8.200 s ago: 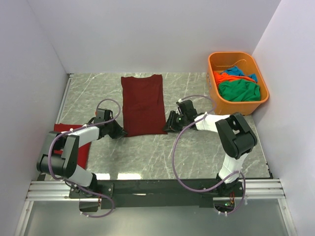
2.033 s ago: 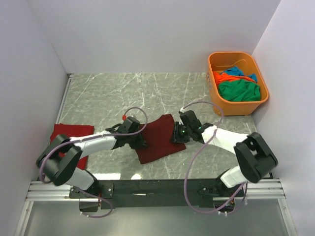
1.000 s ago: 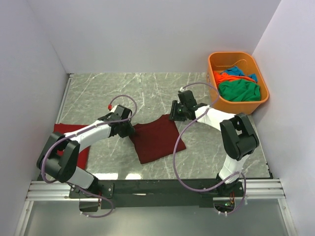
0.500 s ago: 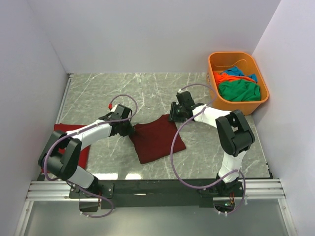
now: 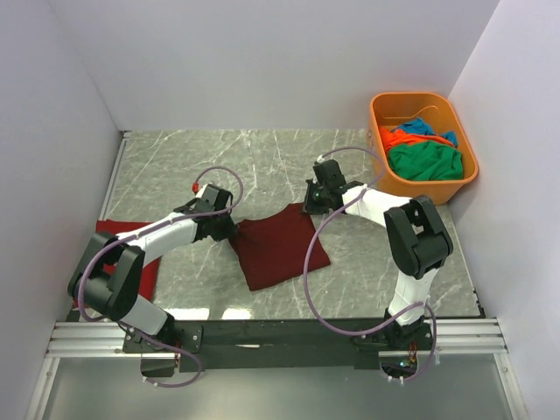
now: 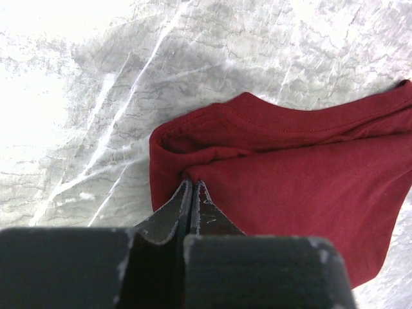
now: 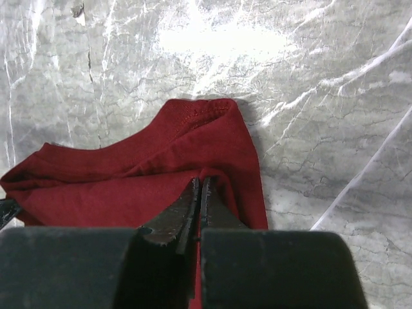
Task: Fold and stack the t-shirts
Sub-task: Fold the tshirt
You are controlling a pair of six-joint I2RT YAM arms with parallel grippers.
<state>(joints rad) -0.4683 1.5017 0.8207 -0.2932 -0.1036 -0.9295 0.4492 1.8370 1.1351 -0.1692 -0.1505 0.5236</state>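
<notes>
Grey marble table (image 5: 175, 166) carries the folded maroon t-shirt (image 5: 280, 249), well left of the orange tub (image 5: 378, 118) and nearer the arm bases. The left gripper (image 5: 229, 229) pinches the corner farthest from the tub and the right gripper (image 5: 311, 208) the one closest to it. Both jaws are pressed together on cloth, likely so the corners lift together for another fold. More t-shirts (image 5: 424, 162) wait inside the tub.

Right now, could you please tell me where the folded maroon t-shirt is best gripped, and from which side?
Take the maroon t-shirt at its two far corners, the left claw from the left and the right claw from the right. There the folded layers bunch into thick, slightly raised edges that a claw can pinch; its middle lies flat.
</notes>
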